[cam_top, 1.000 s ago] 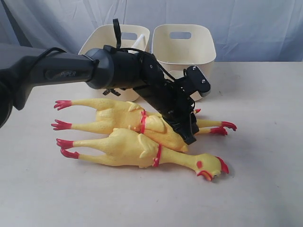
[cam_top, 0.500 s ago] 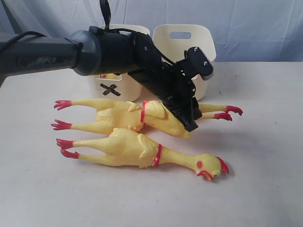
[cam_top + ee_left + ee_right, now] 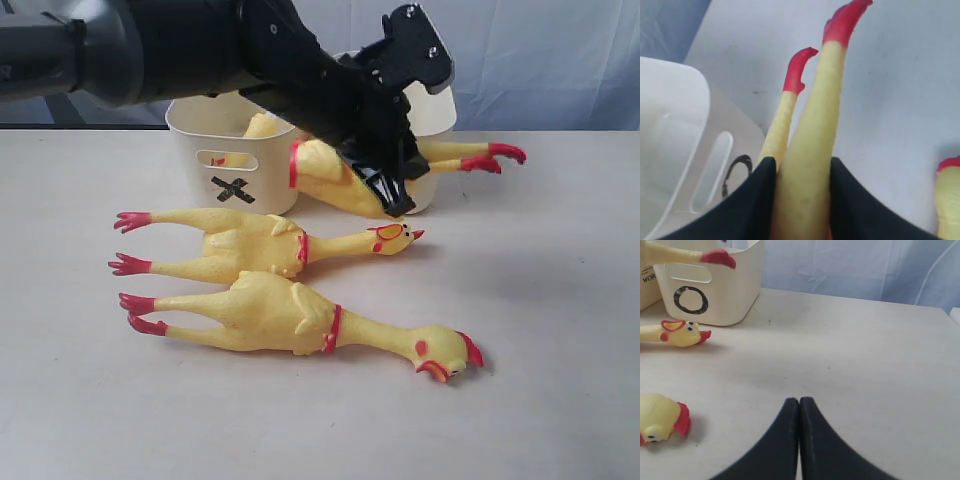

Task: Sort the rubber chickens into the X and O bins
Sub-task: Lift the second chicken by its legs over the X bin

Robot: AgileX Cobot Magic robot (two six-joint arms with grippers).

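Observation:
My left gripper is shut on a rubber chicken and holds it in the air in front of the two cream bins. Its red feet stick out to the right, past the O bin. Its collar end is in front of the X bin's right edge. In the left wrist view the gripper clamps the chicken's leg. Two more chickens lie on the table, one behind and one in front. My right gripper is shut and empty, over bare table.
The right wrist view shows the O bin with its black O, the held chicken's foot above it, and two chicken heads on the table. A blue cloth backdrop hangs behind.
The left gripper has lifted its chicken off the table, up and toward the bins. The rear lying chicken's head, covered before, now shows.

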